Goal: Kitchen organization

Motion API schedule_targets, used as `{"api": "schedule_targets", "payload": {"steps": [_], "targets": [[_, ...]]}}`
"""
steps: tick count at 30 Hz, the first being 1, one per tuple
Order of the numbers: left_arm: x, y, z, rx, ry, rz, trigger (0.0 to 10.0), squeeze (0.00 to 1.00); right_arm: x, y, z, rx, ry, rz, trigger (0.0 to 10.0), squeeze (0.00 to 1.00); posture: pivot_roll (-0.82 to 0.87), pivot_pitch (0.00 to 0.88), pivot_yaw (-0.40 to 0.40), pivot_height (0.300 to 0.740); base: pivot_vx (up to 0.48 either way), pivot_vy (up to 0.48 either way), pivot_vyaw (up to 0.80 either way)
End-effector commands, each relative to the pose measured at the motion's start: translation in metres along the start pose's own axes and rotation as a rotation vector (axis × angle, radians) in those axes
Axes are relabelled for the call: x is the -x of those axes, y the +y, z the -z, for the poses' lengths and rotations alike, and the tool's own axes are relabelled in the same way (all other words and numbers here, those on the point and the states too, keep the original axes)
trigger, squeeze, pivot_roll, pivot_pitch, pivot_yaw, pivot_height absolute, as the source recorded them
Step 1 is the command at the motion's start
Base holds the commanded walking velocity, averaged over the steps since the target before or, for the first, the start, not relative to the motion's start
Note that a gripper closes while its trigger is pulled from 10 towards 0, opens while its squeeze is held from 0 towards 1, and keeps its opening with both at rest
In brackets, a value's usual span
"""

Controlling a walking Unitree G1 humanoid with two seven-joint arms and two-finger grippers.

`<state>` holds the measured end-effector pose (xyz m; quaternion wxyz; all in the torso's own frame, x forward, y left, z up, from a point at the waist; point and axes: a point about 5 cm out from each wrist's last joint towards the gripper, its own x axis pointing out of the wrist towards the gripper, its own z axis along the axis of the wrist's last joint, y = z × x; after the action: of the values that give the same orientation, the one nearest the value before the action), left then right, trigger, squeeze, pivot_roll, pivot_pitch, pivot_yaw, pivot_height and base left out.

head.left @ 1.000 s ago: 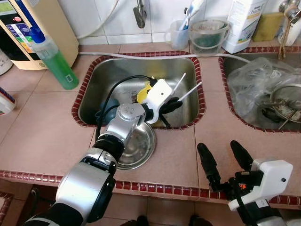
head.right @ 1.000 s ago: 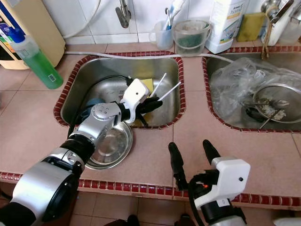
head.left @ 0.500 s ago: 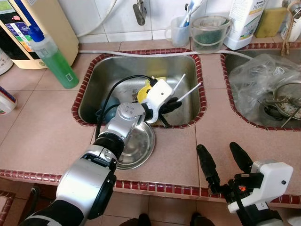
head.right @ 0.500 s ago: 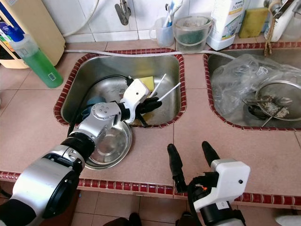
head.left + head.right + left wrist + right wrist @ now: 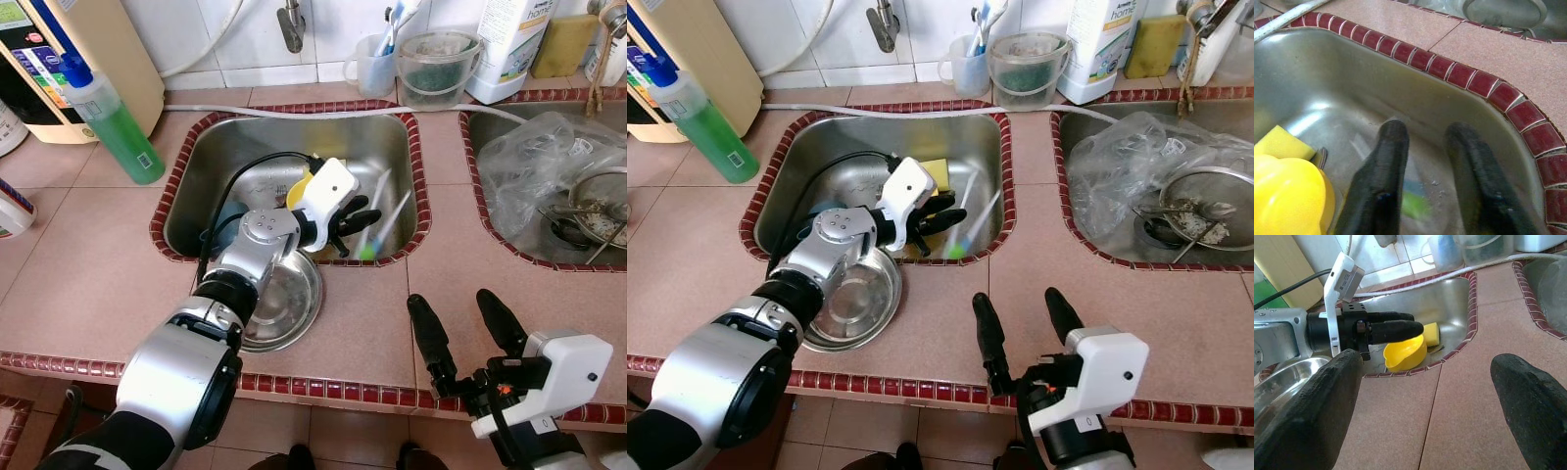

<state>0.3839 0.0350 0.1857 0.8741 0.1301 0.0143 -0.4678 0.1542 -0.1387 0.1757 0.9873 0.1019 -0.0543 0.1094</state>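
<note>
Left hand point(image 5: 351, 217) open over sink point(image 5: 211, 157), chopsticks point(image 5: 384, 217) loose below; right hand point(image 5: 468, 325) open, idle; next regrasp chopsticks.

Two white sticks with a green tip point(image 5: 377, 223) lie slanted in the steel sink point(image 5: 245, 147), beside a yellow cup point(image 5: 1404, 353) and sponge point(image 5: 1431, 333).
</note>
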Motion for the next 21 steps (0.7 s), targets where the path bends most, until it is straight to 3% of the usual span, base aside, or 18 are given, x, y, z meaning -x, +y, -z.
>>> {"api": "schedule_targets", "payload": {"steps": [1, 13, 21], "targets": [[0.003, 0.006, -0.001, -0.006, 0.011, -0.011, 10.0, 1.00, 0.001, 0.000, 0.002, -0.007, 0.007, 0.008, 10.0, 0.00, -0.29, 0.225, 0.179, 0.740, 0.000, 0.000, 0.00], [0.005, 0.012, -0.009, 0.032, -0.024, -0.034, 10.0, 1.00, -0.004, -0.002, 0.003, 0.001, -0.006, -0.006, 10.0, 0.00, -0.27, 0.207, 0.176, 0.740, 0.000, 0.000, 0.00], [0.013, 0.030, -0.028, 0.112, -0.108, -0.106, 10.0, 1.00, -0.027, -0.012, 0.002, 0.042, -0.072, 0.003, 10.0, 0.00, -0.24, 0.151, 0.171, 0.740, 0.000, 0.000, 0.00]]}}
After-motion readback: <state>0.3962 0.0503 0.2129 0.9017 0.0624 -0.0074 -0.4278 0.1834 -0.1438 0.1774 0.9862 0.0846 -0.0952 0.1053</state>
